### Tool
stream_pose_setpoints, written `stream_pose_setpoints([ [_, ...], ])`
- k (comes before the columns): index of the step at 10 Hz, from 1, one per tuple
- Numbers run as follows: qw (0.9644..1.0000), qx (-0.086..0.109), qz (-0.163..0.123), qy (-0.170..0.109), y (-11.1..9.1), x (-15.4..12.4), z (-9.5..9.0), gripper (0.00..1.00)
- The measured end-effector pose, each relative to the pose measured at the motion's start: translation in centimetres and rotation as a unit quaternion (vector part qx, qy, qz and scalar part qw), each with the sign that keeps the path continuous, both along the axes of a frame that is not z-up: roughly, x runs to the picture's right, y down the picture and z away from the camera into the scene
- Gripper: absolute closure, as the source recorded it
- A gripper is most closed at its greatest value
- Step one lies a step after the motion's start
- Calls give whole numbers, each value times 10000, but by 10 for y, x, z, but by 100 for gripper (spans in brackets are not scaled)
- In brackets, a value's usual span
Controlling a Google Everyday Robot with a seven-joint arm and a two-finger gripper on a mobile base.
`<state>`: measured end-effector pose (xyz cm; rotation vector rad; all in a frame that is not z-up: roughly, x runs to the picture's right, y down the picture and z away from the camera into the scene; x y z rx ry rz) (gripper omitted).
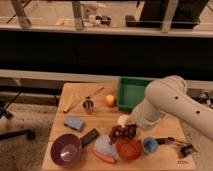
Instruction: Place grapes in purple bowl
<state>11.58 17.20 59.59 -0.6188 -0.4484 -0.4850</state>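
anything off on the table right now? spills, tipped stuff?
Nothing stands out: no spill or visible damage, and the glossy purple bowl, orange-red bowl and small blue cup sit upright. The pincer is at the dark reddish-purple grape bunch, just behind the orange-red bowl, well apart from the purple one.
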Motion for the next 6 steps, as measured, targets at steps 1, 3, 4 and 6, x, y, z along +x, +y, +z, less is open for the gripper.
stream_pose_setpoints([
  [1, 10000, -11, -7, -15, 1, -3, 0, 100],
  [3, 9999, -62, -63, -89, 6, -17, -1, 100],
  [4, 9998, -86, -103, -136, 9, -24, -2, 100],
  [6, 9996, -129, -145, -198, 14, -33, -3, 100],
])
